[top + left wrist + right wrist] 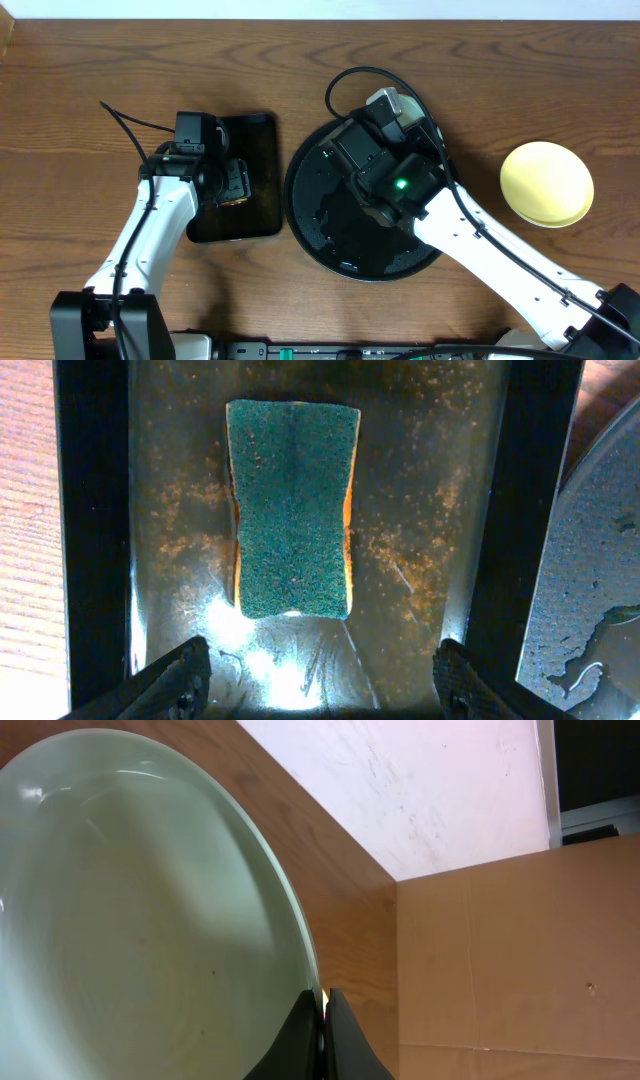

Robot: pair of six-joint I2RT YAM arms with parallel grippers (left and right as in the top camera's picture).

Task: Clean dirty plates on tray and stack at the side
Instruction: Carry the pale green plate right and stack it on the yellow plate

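Right wrist: plate (150, 920) rim between jaws

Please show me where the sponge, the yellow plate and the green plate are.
sponge (292, 510), left wrist view, middle of its green face.
yellow plate (546, 184), overhead view, its centre.
green plate (130, 920), right wrist view, its inner surface.

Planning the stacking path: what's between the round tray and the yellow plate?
Overhead view: tabletop with the right arm reaching over it separates the round tray from the yellow plate.
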